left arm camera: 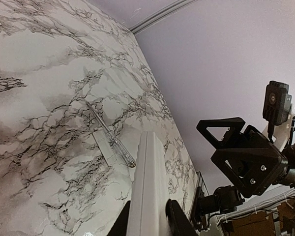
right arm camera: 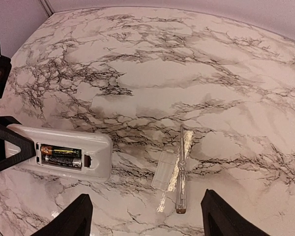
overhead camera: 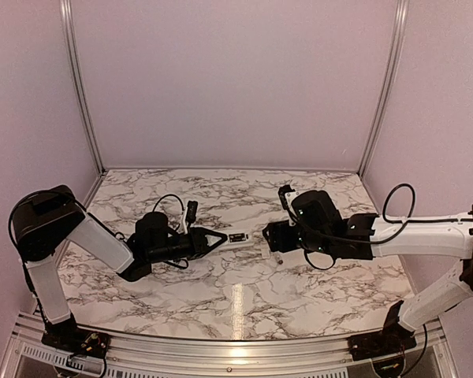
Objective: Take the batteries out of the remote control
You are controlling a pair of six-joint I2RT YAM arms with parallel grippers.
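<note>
The white remote control (right arm camera: pixel 59 152) lies with its back up, and its open recess holds the two batteries (right arm camera: pixel 61 156) side by side. My left gripper (left arm camera: pixel 148 223) is shut on the remote's upper and lower faces; in the top view the left gripper (overhead camera: pixel 221 239) grips the remote (overhead camera: pixel 238 237) from the left. My right gripper (right arm camera: pixel 147 221) hangs open above the table just right of the remote, with nothing between its fingers. From above, the right gripper (overhead camera: pixel 271 239) faces the remote's right end.
A small white cover piece (right arm camera: pixel 164 170) lies flat beside a thin grey rod (right arm camera: pixel 182 172), both under my right gripper. The left wrist view shows the same cover (left arm camera: pixel 104 146) and rod (left arm camera: pixel 110 133) beyond the remote. The marble table (overhead camera: pixel 236 307) is walled on three sides.
</note>
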